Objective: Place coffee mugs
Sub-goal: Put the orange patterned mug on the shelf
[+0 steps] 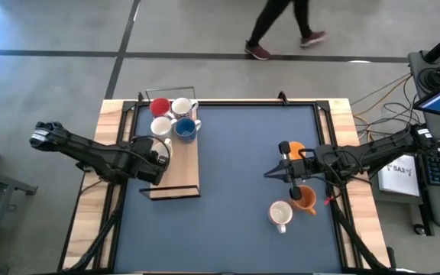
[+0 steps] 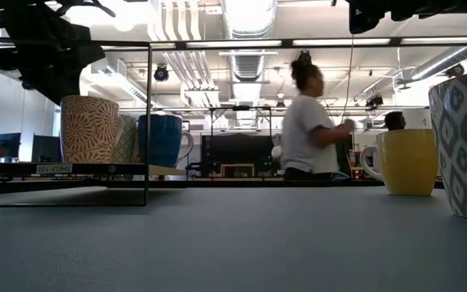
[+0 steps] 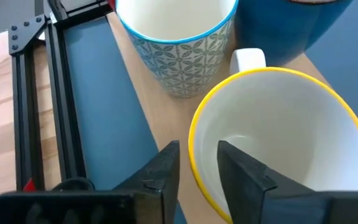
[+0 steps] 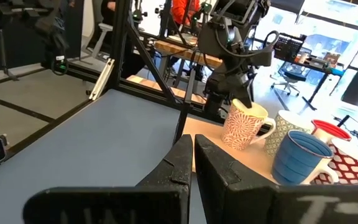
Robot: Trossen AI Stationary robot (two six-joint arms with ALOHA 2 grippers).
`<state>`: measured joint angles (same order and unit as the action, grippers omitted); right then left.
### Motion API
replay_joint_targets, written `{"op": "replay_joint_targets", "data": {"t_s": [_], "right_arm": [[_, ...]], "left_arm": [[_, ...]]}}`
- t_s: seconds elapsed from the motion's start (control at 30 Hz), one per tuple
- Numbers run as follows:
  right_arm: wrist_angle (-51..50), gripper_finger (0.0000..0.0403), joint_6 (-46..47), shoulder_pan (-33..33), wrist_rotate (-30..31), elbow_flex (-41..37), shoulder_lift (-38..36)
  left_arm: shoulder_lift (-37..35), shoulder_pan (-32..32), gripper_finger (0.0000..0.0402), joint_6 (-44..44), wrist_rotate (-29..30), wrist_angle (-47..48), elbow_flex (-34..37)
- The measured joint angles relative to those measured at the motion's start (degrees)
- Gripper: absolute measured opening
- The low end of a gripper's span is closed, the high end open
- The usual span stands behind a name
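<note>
Yellow-rimmed mug (image 3: 278,143) astride parted left gripper (image 3: 197,165) fingers on wooden board (image 1: 176,172) at nine o'clock, blue mat (image 1: 235,153), right gripper (image 4: 191,155) shut, empty, three o'clock, person (image 2: 310,122) walking beyond.

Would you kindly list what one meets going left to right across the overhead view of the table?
Left gripper over the wooden board → cluster of four mugs, with the blue mug at its right → right gripper → white mug → orange mug.
</note>
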<state>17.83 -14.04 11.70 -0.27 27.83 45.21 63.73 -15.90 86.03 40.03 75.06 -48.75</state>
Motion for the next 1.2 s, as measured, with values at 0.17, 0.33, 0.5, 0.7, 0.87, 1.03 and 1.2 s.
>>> {"op": "replay_joint_targets", "data": {"t_s": [0.17,0.33,0.5,0.7,0.87,1.03,1.2], "right_arm": [[-0.82,0.0009,0.07,0.0,0.43,0.0,-0.02],[-0.82,0.0009,-0.01,0.0,0.44,0.0,-0.02],[-0.84,0.0009,0.02,0.0,1.93,0.0,-0.02],[-0.91,0.0009,0.03,0.0,1.98,0.0,-0.02],[-1.23,0.0009,0.02,0.0,1.98,0.0,-0.02],[-1.28,0.0009,-0.02,0.0,1.98,0.0,-0.02],[-1.26,0.0009,0.0,0.0,1.98,0.0,-0.02]], "left_arm": [[-0.21,0.0,0.0112,-4.24,0.0,2.12,-2.85],[-0.26,-0.24,0.0118,-18.91,-0.44,3.24,-9.57],[-0.29,-2.89,0.0102,-44.75,-11.23,-3.25,-13.0],[-0.11,-3.88,0.002,-56.36,-17.65,-9.78,-10.57],[-0.11,-3.85,0.001,-54.0,-16.92,-10.07,-6.52],[-0.15,-3.82,0.0002,-51.87,-15.15,-10.8,-3.64],[-0.28,-3.8,0.0001,-51.61,-12.01,-11.12,-3.5]]}}
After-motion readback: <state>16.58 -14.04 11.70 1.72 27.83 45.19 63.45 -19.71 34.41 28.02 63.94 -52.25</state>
